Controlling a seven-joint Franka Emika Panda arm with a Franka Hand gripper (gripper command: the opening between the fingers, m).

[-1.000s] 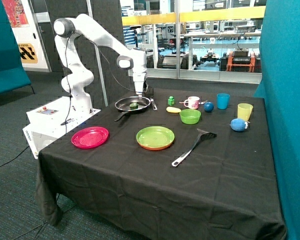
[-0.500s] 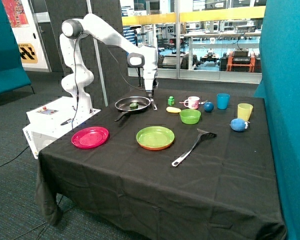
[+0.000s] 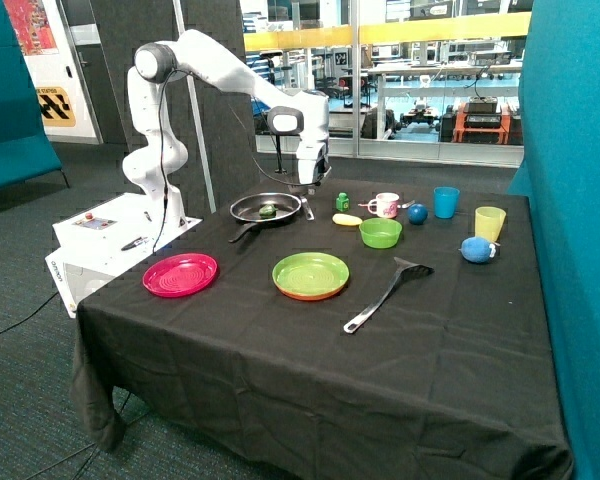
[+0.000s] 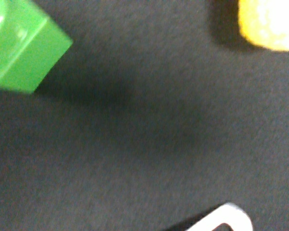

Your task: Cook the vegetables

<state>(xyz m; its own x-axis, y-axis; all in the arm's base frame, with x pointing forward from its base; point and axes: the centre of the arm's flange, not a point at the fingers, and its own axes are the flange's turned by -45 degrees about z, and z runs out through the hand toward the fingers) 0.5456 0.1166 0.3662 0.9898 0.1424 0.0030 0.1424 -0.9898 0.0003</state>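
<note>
The dark green lump (image 3: 267,211) lies inside the black frying pan (image 3: 248,207) at the back of the table. The pale yellow oval (image 3: 347,220) lies on the black cloth between the pan and the green bowl (image 3: 380,233). My gripper (image 3: 316,186) hangs above the cloth just past the pan's rim, between the pan and the small green cube (image 3: 342,202). The wrist view shows the green cube (image 4: 24,48), an end of the yellow oval (image 4: 269,24) and the metal end of a utensil's handle (image 4: 226,219). Nothing shows in the gripper.
A red plate (image 3: 180,274) and a green plate (image 3: 310,275) sit near the front. A black spatula (image 3: 385,293) lies beside the green plate. A pink mug (image 3: 385,205), dark blue ball (image 3: 417,213), blue cup (image 3: 445,202), yellow cup (image 3: 490,223) and blue soft toy (image 3: 477,250) stand behind.
The arm has swung away from above the pan toward the green cube and yellow oval. The dark green lump stays in the pan.
</note>
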